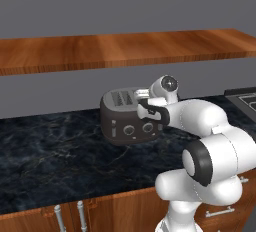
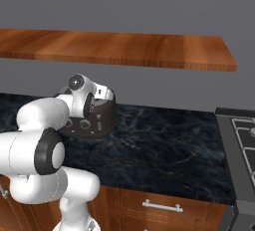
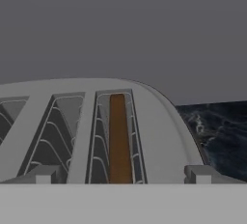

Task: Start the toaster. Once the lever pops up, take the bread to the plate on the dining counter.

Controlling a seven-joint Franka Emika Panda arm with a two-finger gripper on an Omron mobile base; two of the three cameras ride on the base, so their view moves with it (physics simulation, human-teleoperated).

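From the left base view, the toaster [image 1: 129,116] stands on the black marble counter [image 1: 55,161] near the grey wall, and the arm reaches over its right end, with the hand hanging just above the slots. From the right base view, the same toaster [image 2: 94,118] shows partly behind the wrist, below the wooden shelf [image 2: 124,48], with a stove [image 2: 241,140] well apart at the right edge. In the hand view, the gripper [image 3: 120,175] looks straight along the slots: its fingers [image 3: 43,175] stand wide apart, holding nothing, straddling the slot where the bread [image 3: 119,138] sits as a thin brown strip deep inside. The risk, as I judge it: the slice sits low and narrow, so fingers lowered slightly off line would strike the slot's wire guides or the toaster's top, and closing early would miss the bread altogether.
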